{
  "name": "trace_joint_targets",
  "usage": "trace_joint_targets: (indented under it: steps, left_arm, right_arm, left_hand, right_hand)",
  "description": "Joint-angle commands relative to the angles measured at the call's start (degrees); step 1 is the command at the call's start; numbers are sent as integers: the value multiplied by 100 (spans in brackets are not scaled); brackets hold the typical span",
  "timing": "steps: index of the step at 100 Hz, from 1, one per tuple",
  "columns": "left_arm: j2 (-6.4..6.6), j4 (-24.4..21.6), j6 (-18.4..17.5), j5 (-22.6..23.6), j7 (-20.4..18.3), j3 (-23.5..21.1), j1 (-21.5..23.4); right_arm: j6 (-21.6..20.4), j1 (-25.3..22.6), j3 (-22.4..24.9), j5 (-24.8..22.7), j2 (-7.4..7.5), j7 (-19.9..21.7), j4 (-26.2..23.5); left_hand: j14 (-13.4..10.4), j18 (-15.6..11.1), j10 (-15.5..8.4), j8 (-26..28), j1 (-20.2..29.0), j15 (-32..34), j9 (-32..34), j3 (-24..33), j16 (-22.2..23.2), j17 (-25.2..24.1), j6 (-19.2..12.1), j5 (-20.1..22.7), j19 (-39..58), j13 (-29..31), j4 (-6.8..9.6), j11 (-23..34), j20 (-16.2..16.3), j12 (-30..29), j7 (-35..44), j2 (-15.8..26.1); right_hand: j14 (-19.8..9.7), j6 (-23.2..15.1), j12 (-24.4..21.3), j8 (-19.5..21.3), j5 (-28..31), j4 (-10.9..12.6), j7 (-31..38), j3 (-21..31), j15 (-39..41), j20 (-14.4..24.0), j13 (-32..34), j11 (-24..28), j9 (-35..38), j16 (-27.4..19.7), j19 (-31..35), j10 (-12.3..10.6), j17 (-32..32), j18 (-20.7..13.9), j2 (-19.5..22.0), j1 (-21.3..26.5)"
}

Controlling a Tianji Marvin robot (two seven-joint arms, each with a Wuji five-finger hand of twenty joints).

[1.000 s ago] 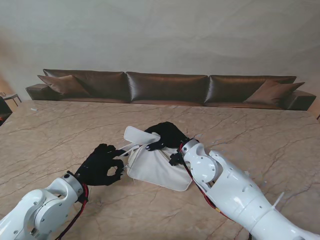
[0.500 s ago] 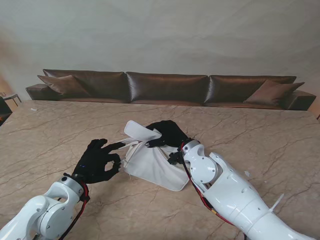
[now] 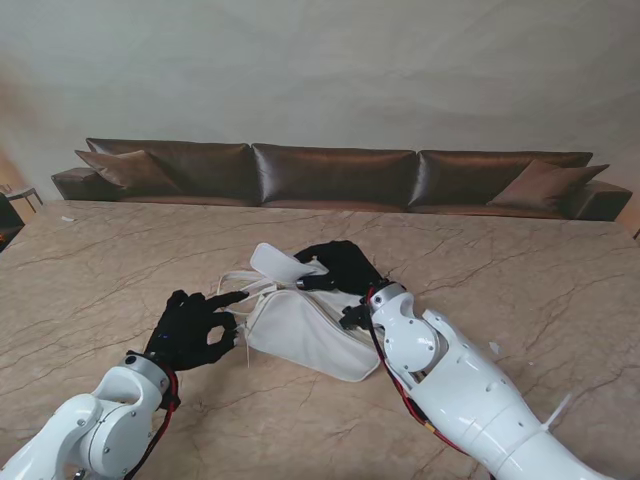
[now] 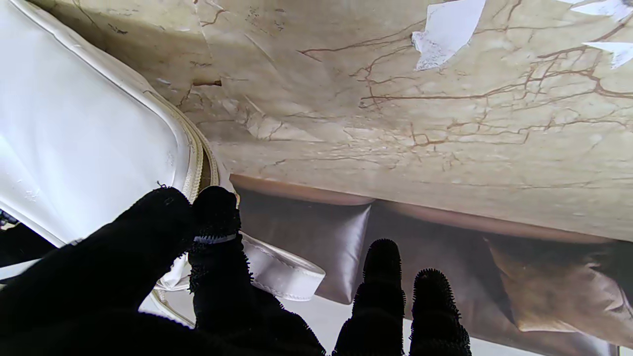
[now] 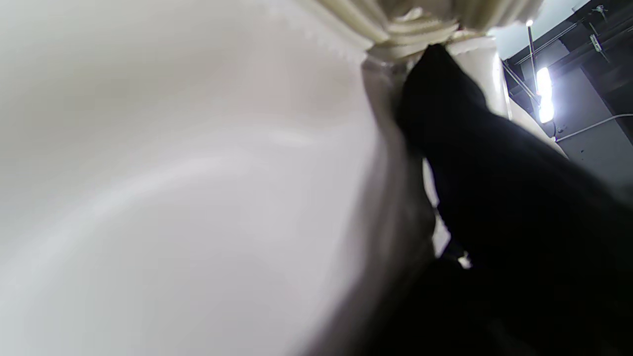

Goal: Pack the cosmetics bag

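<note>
The white bag [image 3: 305, 330] lay mid-table. Its far end was gripped by the right hand [image 3: 340, 265], seemingly to steady it. At its left end the left hand [image 3: 190, 328] was held open. One bag and two hands were counted.

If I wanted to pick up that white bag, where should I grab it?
Probably by the strap at the cosmetics bag's left end, coming from the left. It sticks out past the soft body as a thin loop, easy to pinch; the left hand is already near there, still open. The right hand grips the far edge, so that side is taken.
</note>
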Motion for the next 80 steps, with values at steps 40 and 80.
trace_joint_targets:
  steps: [40,80]
  left_arm:
    - [11,700,1204,-447,201,410,8]
    - [-203,662,2244,-1000,929,690,141]
  right_arm:
    - [-75,-10,238,337,93,-321,277]
    - [-81,-89,313,328,70,-470,254]
  left_hand:
    - [244,-39,4600,-414,513,69,-116,-352,0,-36,1028,-268,-167,-431,-358,590,-118,134,529,-128]
    - [357,194,4228,-502,495,1173,1253,-155,779,-5,1519,-182,1263,684,-373,1191,917,483,782,-168]
  right_hand:
    - [153,283,197,692,1100,1257,4576,3338,633,125,371,700,616,197,212,-485,46,153,1340,1329]
    - [173,292,197,681,1111,1259,4584,3339,638,167,370,703,625,209,179,-478,25,203,1337,1328]
